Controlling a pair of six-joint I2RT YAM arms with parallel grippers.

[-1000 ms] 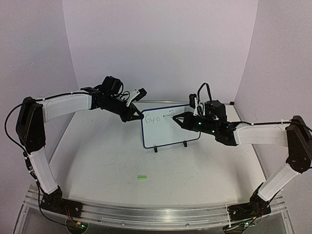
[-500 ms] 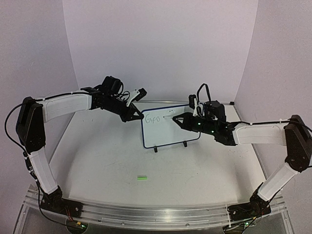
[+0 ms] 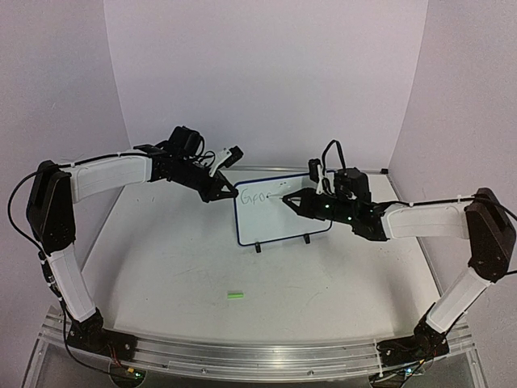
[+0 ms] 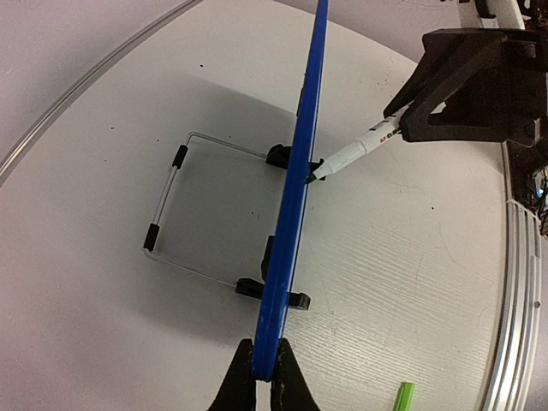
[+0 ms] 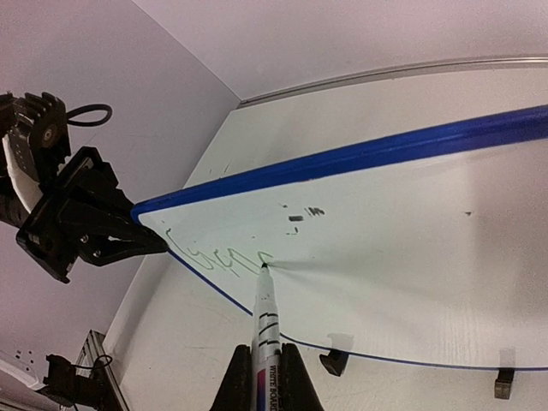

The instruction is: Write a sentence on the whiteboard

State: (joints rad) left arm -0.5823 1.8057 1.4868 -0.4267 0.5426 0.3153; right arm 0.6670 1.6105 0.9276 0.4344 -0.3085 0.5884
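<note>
Whiteboard (image 3: 287,220) stands upright mid-bench (image 3: 178,267). L end effector (image 4: 264,377) clenched on its blue edge. R end effector (image 5: 264,381) grasps marker (image 5: 262,312), tip touching board at end of partial green sentence (image 5: 214,255).

The table (image 3: 161,259) bears the whiteboard (image 3: 275,222) (standing) and, seemingly, a green cap (image 3: 235,296).

Board (image 4: 295,197) seen edge-on from left wrist: face hidden, top end cut by frame. Its right end cut off in right wrist view. Writing (image 3: 257,196) small in top view but legible. Marker (image 5: 264,321) rear hidden inside right gripper (image 5: 262,381), cut by bottom edge. Green cap (image 4: 403,396) cut off likewise.
</note>
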